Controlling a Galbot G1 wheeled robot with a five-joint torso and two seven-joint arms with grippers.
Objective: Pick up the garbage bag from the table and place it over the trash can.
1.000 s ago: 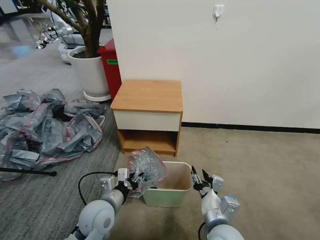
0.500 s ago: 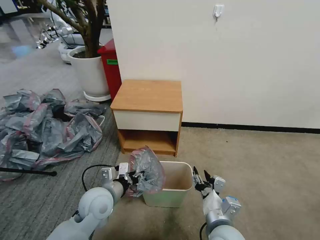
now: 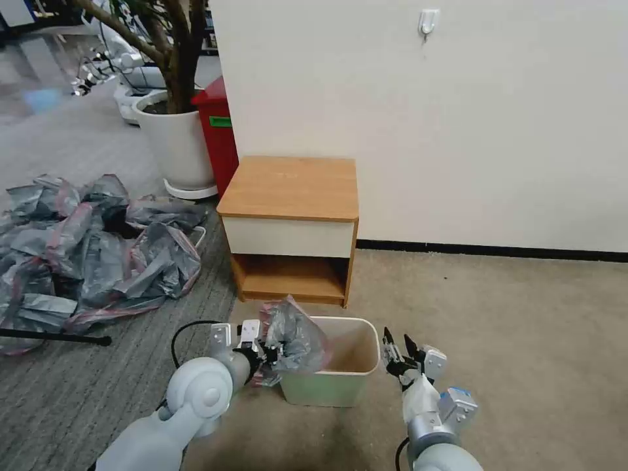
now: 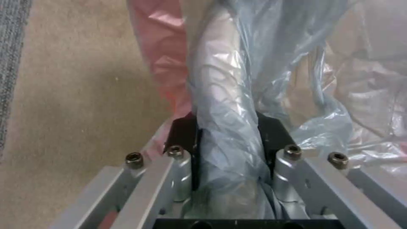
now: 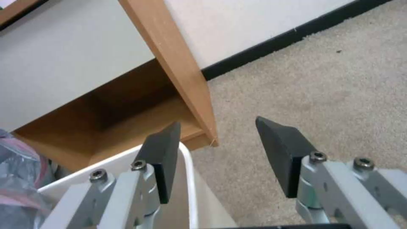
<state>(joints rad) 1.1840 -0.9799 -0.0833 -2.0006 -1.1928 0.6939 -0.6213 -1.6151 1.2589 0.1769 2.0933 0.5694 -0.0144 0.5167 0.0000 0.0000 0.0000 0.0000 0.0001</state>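
Bag-wise, my left claw is clamped on the garbage bag, bunched over the trash can's left rim. Right claw hangs partly open, holding nothing, just beside the right rim.

The floor is carpeted; on it are set the trash can, the wooden counter behind it, and a heap of bags farther left.

At your 12 o'clock: plain white wall, hook up high, black baseboard. Beige carpet at 3 o'clock; grey ribbed carpet at 9. White planter and red bin at 11.
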